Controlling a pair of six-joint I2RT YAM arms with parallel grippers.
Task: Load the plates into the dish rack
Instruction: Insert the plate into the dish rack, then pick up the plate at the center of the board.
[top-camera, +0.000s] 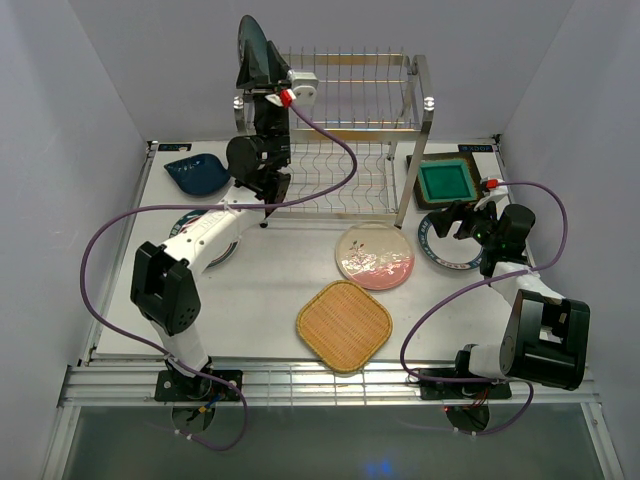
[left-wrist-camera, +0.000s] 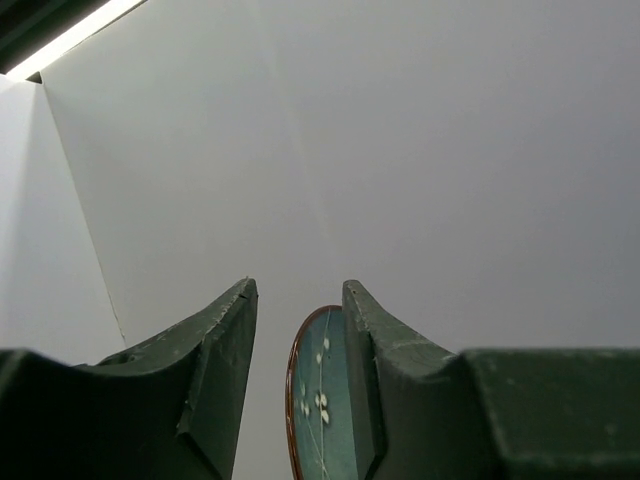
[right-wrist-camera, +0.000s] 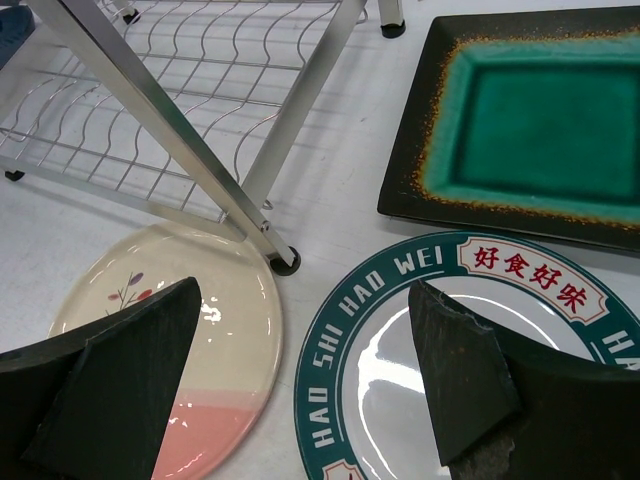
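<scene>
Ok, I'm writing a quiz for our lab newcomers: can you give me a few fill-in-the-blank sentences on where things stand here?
1. The dark teal plate stands upright in the dish rack's ____ tier.
2. The right hand, above the green-rimmed white plate, is ____.
3. The orange woven plate lies flat on the ____.
Missing words: upper; open; table.

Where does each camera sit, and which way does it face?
Top external: above and behind the bases, looking down on the table and dish rack; both arms show.
Left wrist: high by the rack, facing the white wall; its fingers flank the dark teal plate.
Right wrist: low over the table, facing down; its fingers straddle the lettered plate rim.
Top and right wrist share the green square plate.
</scene>
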